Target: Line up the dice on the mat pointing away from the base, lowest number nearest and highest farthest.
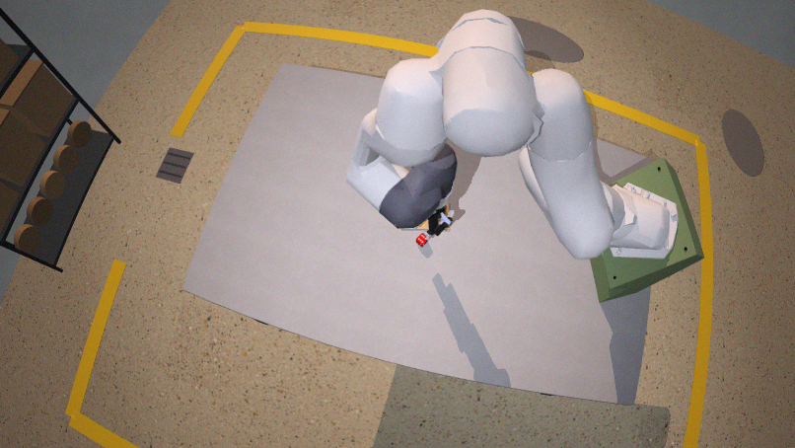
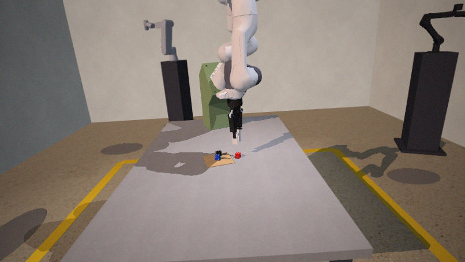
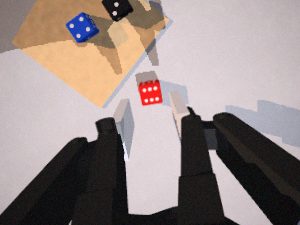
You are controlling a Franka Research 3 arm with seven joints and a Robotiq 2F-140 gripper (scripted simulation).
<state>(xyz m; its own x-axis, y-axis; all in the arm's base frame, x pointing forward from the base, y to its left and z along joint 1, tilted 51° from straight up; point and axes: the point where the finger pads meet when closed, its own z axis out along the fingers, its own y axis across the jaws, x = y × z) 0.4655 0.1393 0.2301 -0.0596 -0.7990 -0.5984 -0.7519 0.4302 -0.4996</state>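
A red die (image 1: 421, 240) (image 2: 237, 155) (image 3: 150, 92) lies on the grey table (image 1: 306, 250) (image 2: 227, 211), just off the corner of the tan mat (image 2: 224, 161) (image 3: 60, 55). A blue die (image 2: 217, 157) (image 3: 82, 27) and a black die (image 2: 218, 152) (image 3: 117, 5) lie side by side on the mat. My gripper (image 1: 442, 222) (image 2: 236, 140) (image 3: 151, 108) hangs above the red die, pointing down. Its fingers are drawn partly in, with a gap a little wider than the die and nothing between them. In the overhead view the arm hides the mat and the two dice on it.
The green robot base (image 1: 645, 266) (image 2: 211, 97) stands at the table's far end. Two dark pedestals with idle arms (image 2: 177, 89) (image 2: 426, 97) stand off the table. A shelf rack (image 1: 38, 144) stands at the room's left edge.
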